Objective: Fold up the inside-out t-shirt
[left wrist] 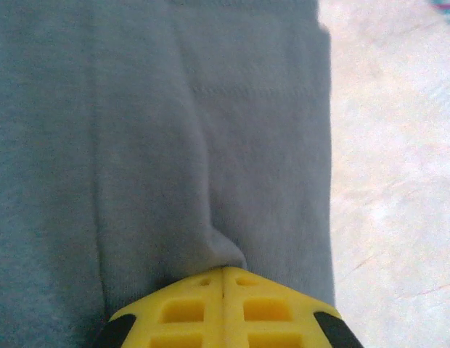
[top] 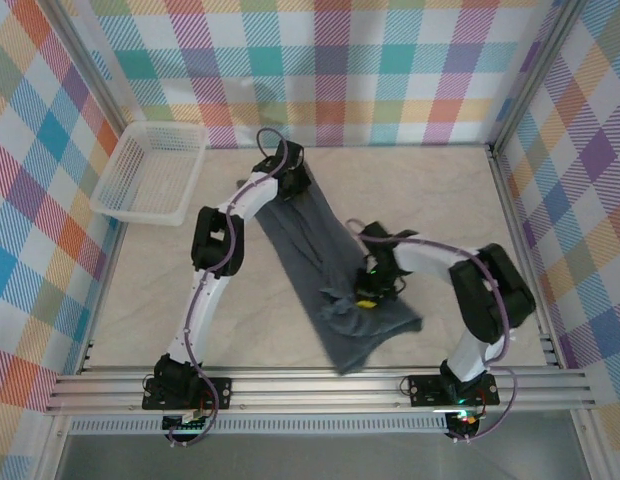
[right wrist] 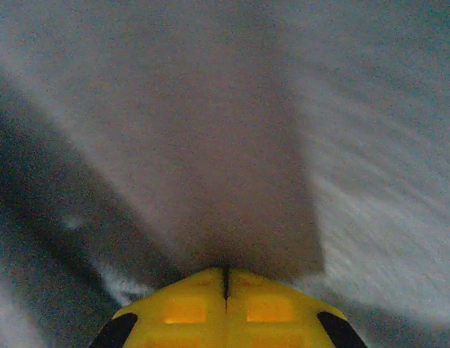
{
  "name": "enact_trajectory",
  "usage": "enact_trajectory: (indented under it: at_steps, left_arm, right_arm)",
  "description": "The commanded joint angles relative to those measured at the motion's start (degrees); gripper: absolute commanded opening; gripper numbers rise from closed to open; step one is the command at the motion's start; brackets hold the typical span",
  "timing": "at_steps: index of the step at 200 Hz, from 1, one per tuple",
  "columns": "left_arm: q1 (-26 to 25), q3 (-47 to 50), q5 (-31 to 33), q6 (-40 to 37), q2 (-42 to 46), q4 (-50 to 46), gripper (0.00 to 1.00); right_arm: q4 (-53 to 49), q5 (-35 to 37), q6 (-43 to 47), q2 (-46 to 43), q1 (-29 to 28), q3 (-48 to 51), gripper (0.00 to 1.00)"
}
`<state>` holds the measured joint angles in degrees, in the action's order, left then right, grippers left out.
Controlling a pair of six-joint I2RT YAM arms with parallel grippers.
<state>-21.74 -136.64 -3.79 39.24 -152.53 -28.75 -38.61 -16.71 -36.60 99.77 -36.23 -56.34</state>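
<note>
The inside-out t-shirt [top: 315,250] is dark slate grey and lies as a long band running from the far middle of the table to a bunched heap near the front. At its far end my left gripper [top: 292,185] is shut on the cloth. The left wrist view shows the yellow fingertips [left wrist: 203,297] pressed together with a small ridge of grey fabric [left wrist: 174,130] pinched between them. My right gripper [top: 368,290] sits over the crumpled near part and is shut on a flap of the shirt [right wrist: 210,145], which stretches away from the closed gripper [right wrist: 226,271].
A white mesh basket [top: 150,170] stands at the far left of the beige table [top: 470,200]. Aluminium rails frame the table's sides and front. Bare tabletop [left wrist: 399,181] runs along the shirt's right edge in the left wrist view.
</note>
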Motion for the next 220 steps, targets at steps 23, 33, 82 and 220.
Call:
enact_trajectory:
  at_steps: [23, 33, 82, 220]
  left_arm:
    - [-1.03, -5.45, -4.86, -1.97, 1.47, -0.83, 0.0]
    - [-0.87, -2.74, -5.61, -3.89, 5.16, -0.69, 0.03]
    - [1.67, 32.03, -12.37, -8.7, 38.48, 11.19, 0.43]
    - [0.26, 96.56, -15.25, 3.35, 93.59, -5.27, 0.61]
  right_arm:
    - [-2.46, -9.26, 2.91, 11.71, -10.88, -17.36, 0.05]
    - [-2.03, -7.67, 3.03, 10.16, -10.66, -19.28, 0.05]
    - [7.43, 2.04, 0.03, -10.12, -5.7, -5.86, 0.24]
    - [24.23, -16.95, -5.91, -8.1, -7.15, 16.38, 0.29]
